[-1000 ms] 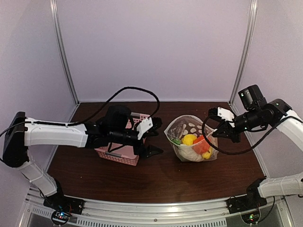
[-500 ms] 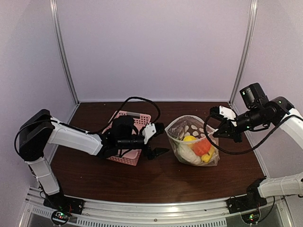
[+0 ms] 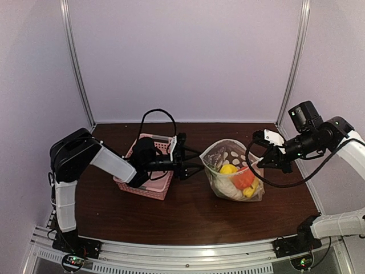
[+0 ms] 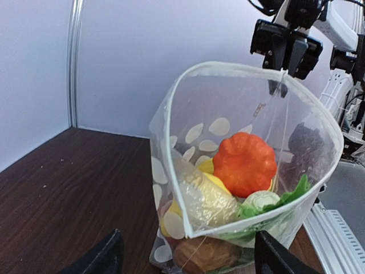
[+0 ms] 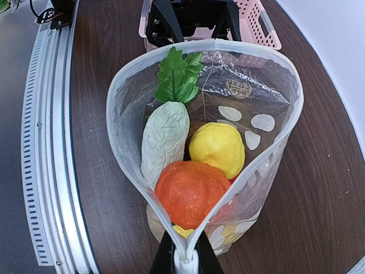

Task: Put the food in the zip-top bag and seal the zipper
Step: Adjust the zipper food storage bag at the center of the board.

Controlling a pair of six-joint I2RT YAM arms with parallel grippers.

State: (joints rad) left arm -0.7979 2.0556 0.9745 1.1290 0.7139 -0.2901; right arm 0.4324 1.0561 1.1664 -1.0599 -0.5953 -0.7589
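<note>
The zip-top bag (image 3: 232, 171) stands on the table with its mouth wide open, and its white zipper (image 5: 217, 41) rims the opening. The food lies inside: an orange pumpkin (image 5: 191, 191), a yellow fruit (image 5: 217, 148), a white radish with green leaves (image 5: 165, 134) and a brown piece (image 4: 205, 254) at the bottom. My right gripper (image 5: 185, 254) is shut on the zipper's right end and holds that corner up (image 3: 261, 160). My left gripper (image 3: 195, 162) is open, and the bag's left corner sits between its fingers (image 4: 188, 257) without touching them.
The pink lattice basket (image 3: 140, 185) stands just left of the bag, under my left forearm. The metal rail (image 3: 188, 260) runs along the near table edge. Pale walls enclose the back and sides.
My left arm folded upward, and its gripper moved right from beside the basket to straddle the bag's left corner. The right gripper and the bag stayed in place.
</note>
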